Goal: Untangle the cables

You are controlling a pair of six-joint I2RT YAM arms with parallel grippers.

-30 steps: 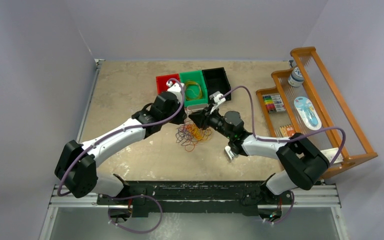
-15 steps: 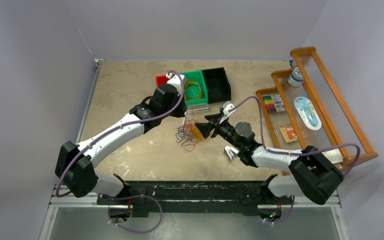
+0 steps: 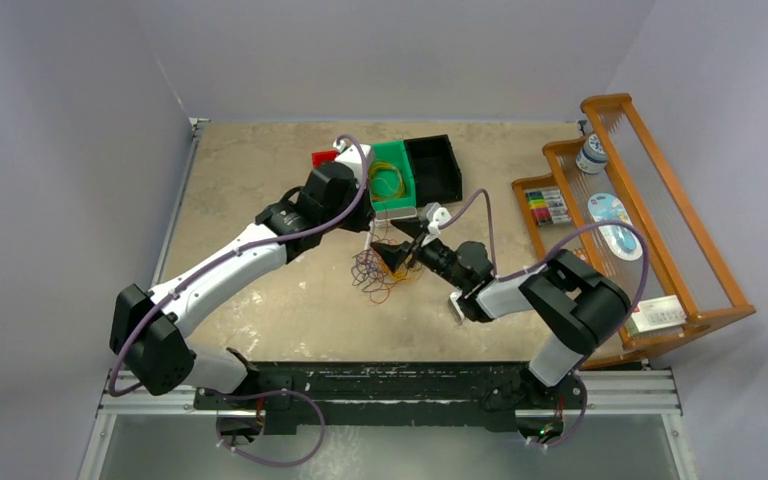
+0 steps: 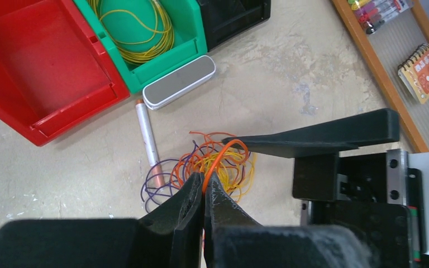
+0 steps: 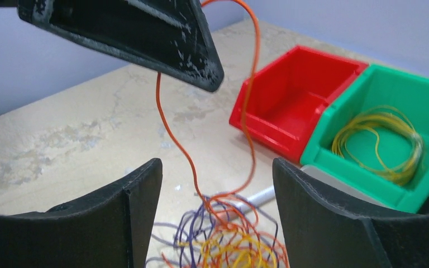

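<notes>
Since a second ago our right claw (image 5: pixel 218 167) is back at the tangle (image 3: pixel 378 270) on the table (image 3: pixel 260 200) with jaws now apart, while we keep the left claw (image 4: pixel 204 181) clamped on one orange cable (image 5: pixel 170 131), lifted to tease it free.

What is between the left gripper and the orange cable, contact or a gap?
Touching. The left wrist view shows the left gripper shut on the orange cable, pinched between its fingertips.

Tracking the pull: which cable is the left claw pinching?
The orange cable: it rises off the table into the shut left claw; the purple strands and yellow strands lie flat.
</notes>
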